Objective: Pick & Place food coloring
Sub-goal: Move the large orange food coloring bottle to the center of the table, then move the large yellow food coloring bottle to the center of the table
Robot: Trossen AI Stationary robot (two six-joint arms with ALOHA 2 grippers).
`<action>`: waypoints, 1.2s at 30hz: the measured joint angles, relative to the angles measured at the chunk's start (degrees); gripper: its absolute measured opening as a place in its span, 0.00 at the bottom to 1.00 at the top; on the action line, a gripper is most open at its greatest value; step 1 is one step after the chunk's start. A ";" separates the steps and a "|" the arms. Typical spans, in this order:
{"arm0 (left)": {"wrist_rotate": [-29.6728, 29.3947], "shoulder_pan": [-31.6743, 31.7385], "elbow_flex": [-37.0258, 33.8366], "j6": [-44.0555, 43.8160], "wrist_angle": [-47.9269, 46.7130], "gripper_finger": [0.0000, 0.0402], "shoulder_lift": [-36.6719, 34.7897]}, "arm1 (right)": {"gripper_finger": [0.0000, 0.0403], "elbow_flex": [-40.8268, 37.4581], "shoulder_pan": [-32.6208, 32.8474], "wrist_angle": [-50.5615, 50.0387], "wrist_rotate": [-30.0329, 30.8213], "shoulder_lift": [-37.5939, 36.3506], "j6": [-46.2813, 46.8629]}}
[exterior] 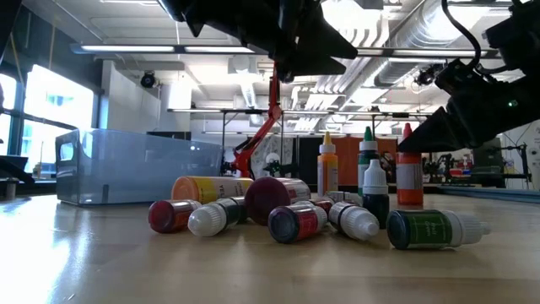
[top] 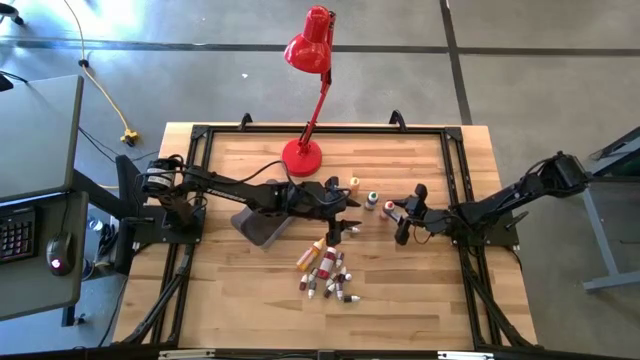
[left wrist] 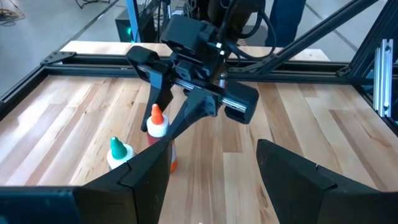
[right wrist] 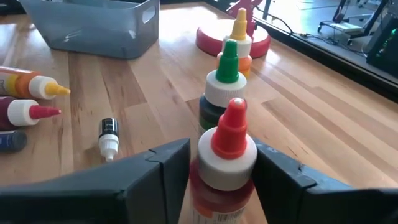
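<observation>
Releasing the upright red-capped food coloring bottle (right wrist: 225,168) beside the green-capped bottle (right wrist: 222,87) on the tabletop (right wrist: 323,124), the right tool (right wrist: 221,171), fingers part-spread around it, should open wider and lift straight; the left tool (left wrist: 211,168) hangs open.

Red desk lamp (top: 310,60) at the table's (top: 230,300) back edge, grey tub (top: 257,226) nearby.
</observation>
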 joint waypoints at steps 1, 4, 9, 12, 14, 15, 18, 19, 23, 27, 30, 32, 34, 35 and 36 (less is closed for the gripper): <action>-0.01 0.00 0.00 0.00 -0.14 0.58 0.00 | 0.41 -0.01 0.00 0.18 -0.12 0.00 -0.26; 0.01 0.00 0.00 0.00 -0.18 0.58 0.00 | 0.45 -0.07 0.00 1.01 -0.41 0.04 -1.34; 1.08 0.00 0.00 -2.78 -1.56 0.58 0.00 | 0.51 0.15 0.00 2.46 -0.54 -0.34 -5.59; 1.12 0.00 0.00 -5.04 -4.48 0.58 -0.09 | 0.52 1.51 0.00 1.80 -0.43 -0.75 -6.57; 1.20 0.00 0.00 -8.07 -7.23 0.58 -0.32 | 0.53 2.71 0.00 -0.20 -0.33 -1.03 -7.45; 1.70 0.00 0.00 -9.95 -8.78 0.58 -0.33 | 0.53 3.53 0.01 -1.47 -0.03 -1.17 -8.08; 5.10 0.00 0.00 -15.21 -14.08 0.58 -0.33 | 0.53 6.81 0.02 -6.78 1.17 -1.52 -10.42; 6.78 0.00 0.00 -16.46 -15.63 0.58 -0.33 | 0.53 8.11 0.02 -8.86 1.74 -1.51 -11.19; 12.50 -0.43 0.00 -21.19 -23.50 0.58 -0.33 | 0.53 15.18 0.02 -18.72 3.03 -1.51 -13.19; 12.68 -1.48 -0.01 -25.24 -30.22 0.58 -0.33 | 0.53 23.58 0.91 -29.65 2.94 -1.51 -13.49; 11.75 -2.48 0.00 -28.42 -32.95 0.58 -0.05 | 0.53 29.26 2.41 -34.98 2.80 -1.51 -13.51; 10.91 -3.19 0.02 -30.68 -33.83 0.58 0.79 | 0.53 31.91 3.42 -35.57 1.70 -1.51 -13.51; 10.64 -3.70 -0.09 -32.94 -35.87 0.58 0.89 | 0.53 33.72 4.30 -35.10 -0.59 -1.53 -13.43; 10.13 -3.93 0.06 -33.93 -35.45 0.58 1.39 | 0.53 34.30 4.68 -34.63 -1.84 -1.53 -13.42; 9.44 -3.98 0.21 -34.65 -35.27 0.58 1.86 | 0.53 34.59 5.09 -34.00 -2.89 -1.53 -13.49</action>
